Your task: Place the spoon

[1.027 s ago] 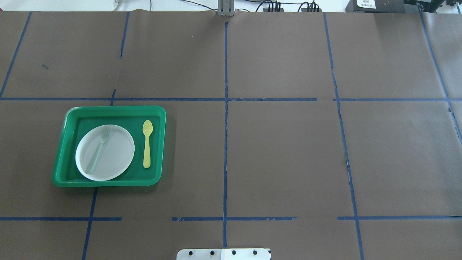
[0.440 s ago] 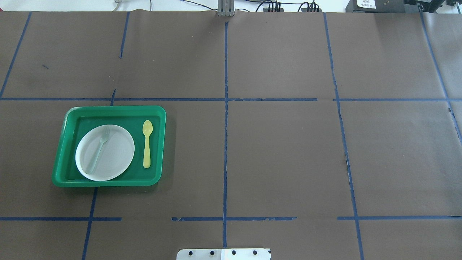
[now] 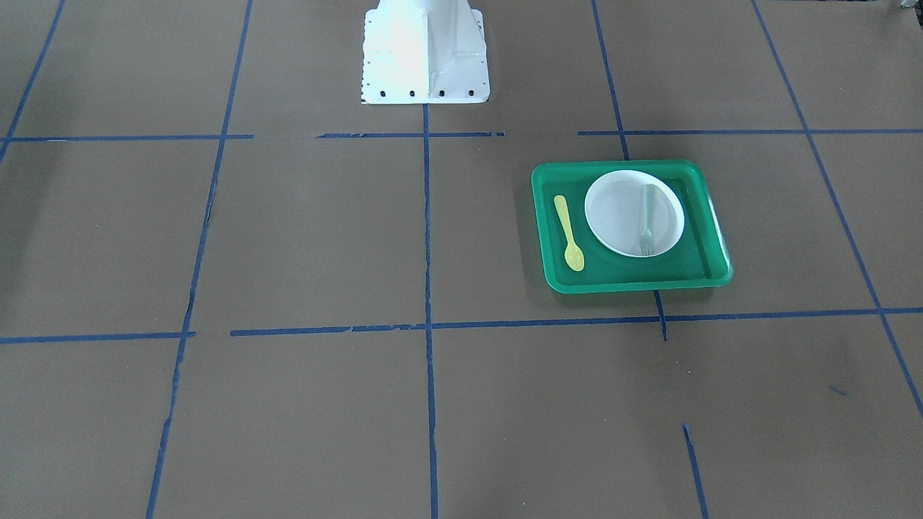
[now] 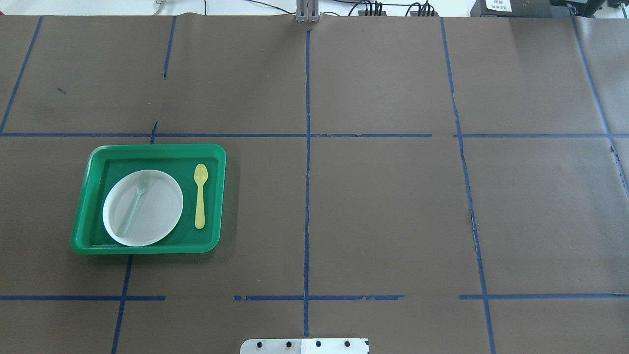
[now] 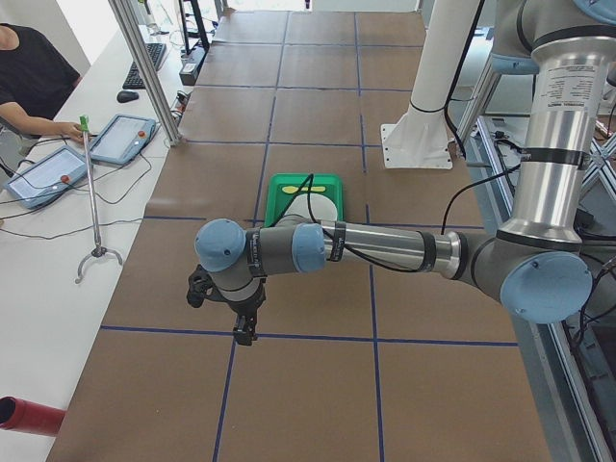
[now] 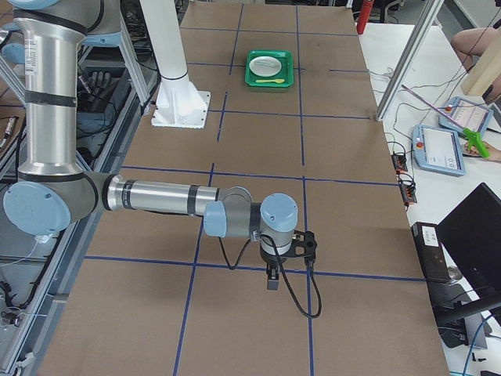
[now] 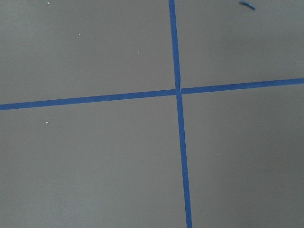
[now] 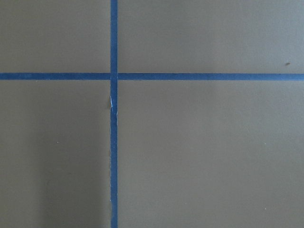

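The small yellow spoon [image 4: 199,196] lies flat on the floor of a green tray [image 4: 157,148], right of a white plate [image 4: 159,214], bowl end away from me. It also shows in the front view [image 3: 568,232] and, small, in the right side view [image 6: 272,81]. My left gripper [image 5: 245,330] shows only in the left side view, far from the tray, pointing down over the table. My right gripper [image 6: 272,280] shows only in the right side view, at the table's other end. I cannot tell whether either is open or shut. Both wrist views show only brown paper and blue tape.
A pale grey-green fork [image 4: 135,204] lies on the plate. The table is covered in brown paper with blue tape lines [image 4: 307,147]. The robot's white base [image 3: 425,50] stands at the table's near edge. Operators' tablets [image 5: 120,140] sit on a side desk.
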Robot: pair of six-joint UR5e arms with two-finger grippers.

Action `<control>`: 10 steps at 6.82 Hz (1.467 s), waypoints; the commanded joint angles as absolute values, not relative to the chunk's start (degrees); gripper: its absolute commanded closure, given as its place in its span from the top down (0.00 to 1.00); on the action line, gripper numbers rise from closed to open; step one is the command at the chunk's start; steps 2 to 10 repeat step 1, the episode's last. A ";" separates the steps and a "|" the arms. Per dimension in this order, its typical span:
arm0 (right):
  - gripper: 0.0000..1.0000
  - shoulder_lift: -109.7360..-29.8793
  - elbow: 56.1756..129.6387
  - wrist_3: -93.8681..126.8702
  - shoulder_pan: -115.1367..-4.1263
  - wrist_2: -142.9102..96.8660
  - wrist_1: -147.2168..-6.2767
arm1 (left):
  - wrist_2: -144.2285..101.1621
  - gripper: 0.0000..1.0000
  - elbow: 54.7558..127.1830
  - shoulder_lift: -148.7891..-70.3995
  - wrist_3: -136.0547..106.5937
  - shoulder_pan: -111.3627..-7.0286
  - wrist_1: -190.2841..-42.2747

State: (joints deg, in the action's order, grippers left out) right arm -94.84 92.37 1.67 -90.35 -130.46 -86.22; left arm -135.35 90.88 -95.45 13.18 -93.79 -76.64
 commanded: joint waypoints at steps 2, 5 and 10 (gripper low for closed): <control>1.00 -94.92 92.37 1.67 -90.35 -130.43 -86.22 | -135.35 1.00 90.97 -95.62 13.18 -93.78 -76.64; 1.00 -94.92 92.37 1.67 -90.35 -130.43 -86.22 | -135.35 1.00 90.97 -95.62 13.18 -93.78 -76.64; 1.00 -94.92 92.37 1.67 -90.35 -130.43 -86.22 | -135.35 1.00 90.97 -95.62 13.18 -93.78 -76.64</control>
